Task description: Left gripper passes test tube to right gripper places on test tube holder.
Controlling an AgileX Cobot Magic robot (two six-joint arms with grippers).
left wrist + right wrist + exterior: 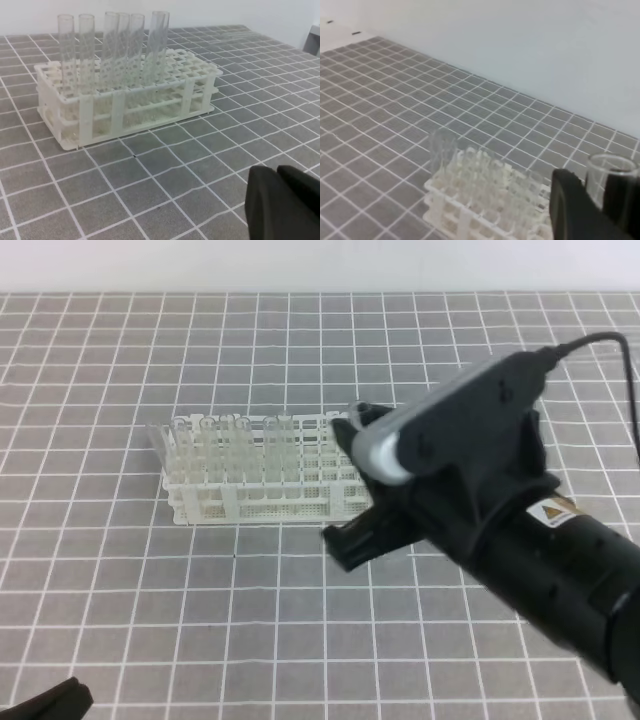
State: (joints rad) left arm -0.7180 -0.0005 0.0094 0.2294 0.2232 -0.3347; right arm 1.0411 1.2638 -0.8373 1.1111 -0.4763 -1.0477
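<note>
Overhead, grey white-gridded mat [120, 620], pale, possibly white wall [520, 45]

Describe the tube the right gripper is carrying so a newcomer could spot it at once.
Start at the white test tube holder on the grey grid mat, then go to its right end, where the right gripper hangs. The test tube is the clear one between its black fingers; unlike the other tubes, it stands in no hole.

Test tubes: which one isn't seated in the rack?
The test tube held between the right hand's fingers, open mouth up, beside the rack's end. All the others stand upright in the white test tube holder.
</note>
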